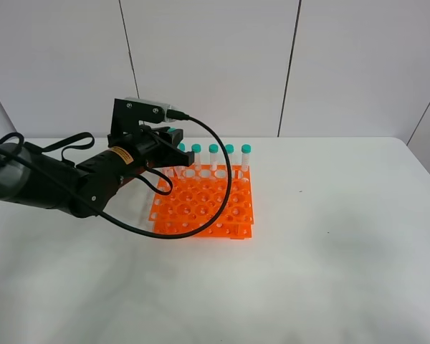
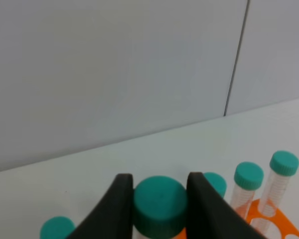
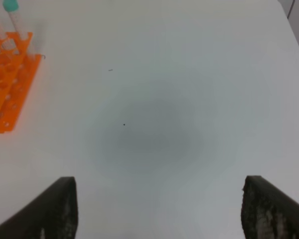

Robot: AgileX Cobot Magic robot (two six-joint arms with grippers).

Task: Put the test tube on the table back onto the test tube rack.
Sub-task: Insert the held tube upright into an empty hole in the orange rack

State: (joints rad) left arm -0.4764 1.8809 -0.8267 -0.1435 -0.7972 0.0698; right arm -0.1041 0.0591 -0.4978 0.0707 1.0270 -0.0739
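Observation:
My left gripper (image 2: 159, 178) is shut on the teal cap of the test tube (image 2: 159, 206), which it holds upright. In the exterior view this gripper (image 1: 170, 137) hovers at the back left corner of the orange test tube rack (image 1: 204, 204), in line with the back row of teal-capped tubes (image 1: 213, 152). Whether the held tube's tip sits in a hole is hidden by the arm. My right gripper (image 3: 159, 211) stands open above bare table (image 3: 154, 129), to the right of the rack (image 3: 7, 84), with nothing between its fingers.
Neighbouring tubes (image 2: 248, 177) stand close on one side of the held one, and another cap (image 2: 56, 230) on the other. The left arm's black cable (image 1: 215, 186) loops over the rack. White wall panels rise behind the table's far edge (image 1: 308, 138).

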